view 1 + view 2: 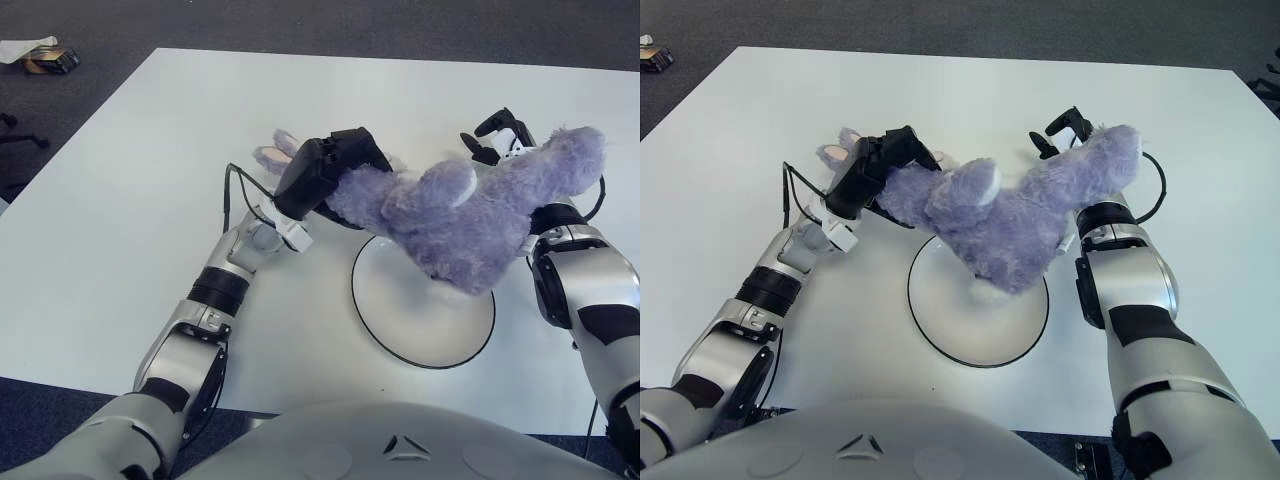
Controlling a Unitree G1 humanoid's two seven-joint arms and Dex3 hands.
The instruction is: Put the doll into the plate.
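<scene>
Purple plush rabbit point(455, 220) held mid-frame above white plate point(420, 325); left hand point(325, 172) fingers clamp head end, right hand point(500, 135) fingers grip nothing. Step: carry. Next: lower onto plate, release.

- One purple doll point(470, 225) is hanging over the plate.
- One white plate point(400, 325) is sitting on the counter point(120, 200).
- One hand is gripping the doll: left hand point(325, 175).
- One small object point(50, 60) is lying on the floor beyond the counter.
</scene>
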